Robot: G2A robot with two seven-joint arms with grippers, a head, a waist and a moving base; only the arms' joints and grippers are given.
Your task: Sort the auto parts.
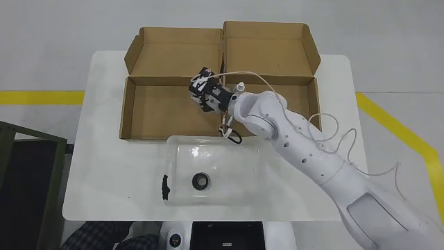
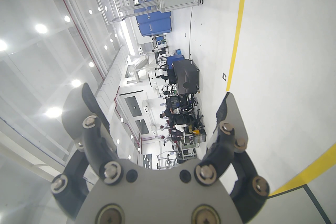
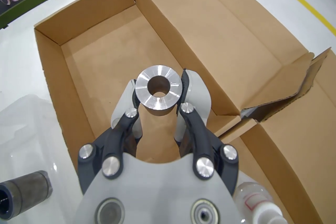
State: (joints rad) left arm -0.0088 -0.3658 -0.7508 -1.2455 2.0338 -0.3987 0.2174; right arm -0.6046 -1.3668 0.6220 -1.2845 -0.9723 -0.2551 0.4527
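Grip: right gripper pinches metal ring by its outer wall, over open cardboard box | we judge ring heavy, stiff, slick | we'd hold the sides, squarely.

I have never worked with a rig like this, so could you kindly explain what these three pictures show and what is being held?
This is a two-armed robot sorting auto parts at a white table. The top view looks down from above its arms; the other two pictures come from a camera on each wrist. On the table stand two open cardboard boxes, the left-hand box and the right-hand box, and nearer the robot a clear plastic bin holding a dark ring and a black strip. The right gripper is shut on a shiny metal bushing, held over the left-hand box. The left gripper is open, empty, and points out at the workshop.
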